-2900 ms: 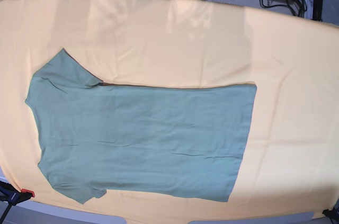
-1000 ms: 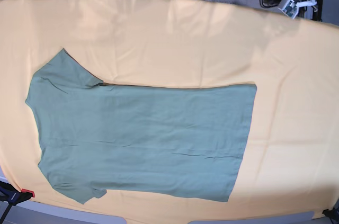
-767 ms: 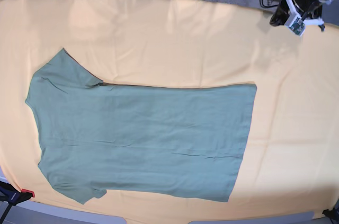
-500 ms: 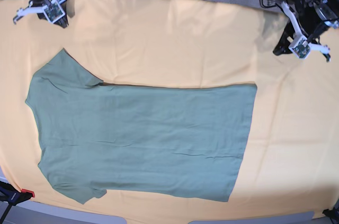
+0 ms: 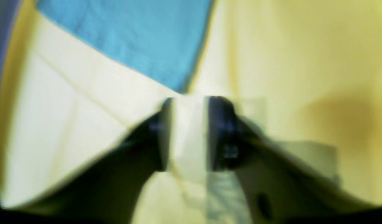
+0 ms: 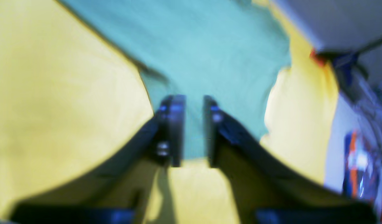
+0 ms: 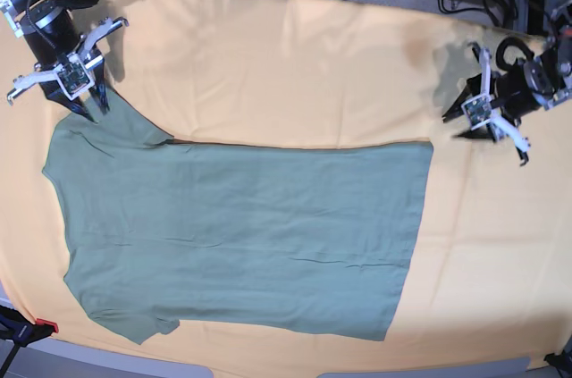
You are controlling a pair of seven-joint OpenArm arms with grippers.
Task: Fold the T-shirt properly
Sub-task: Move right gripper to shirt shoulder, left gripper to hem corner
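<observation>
Orange-yellow cloth [image 7: 295, 74] covers the whole work surface and lies under both pincers. On it the sage-green T-shirt [image 7: 241, 226] is spread flat and unfolded, collar end toward the right gripper [image 7: 89, 99], hem end toward the left gripper [image 7: 465, 123]. In the base view the right gripper hangs at the far sleeve [image 7: 121, 119], its tips just over or at that sleeve's corner; contact cannot be confirmed. The right wrist view, blurred, shows its jaws parted with green fabric visible in the gap and ahead of them, nothing gripped. The left gripper stands beside the far hem corner [image 7: 427, 146], apart from it; the left wrist view shows its jaws parted over bare cloth, with the shirt corner just ahead of the tips. Assessment: the step in hand is taking hold of the far edge at both ends. Recommended: advance the left gripper until the hem corner sits between the jaws, pinch shirt fabric only and not the cloth beneath, and lift both ends evenly to keep the fold line straight.
</observation>
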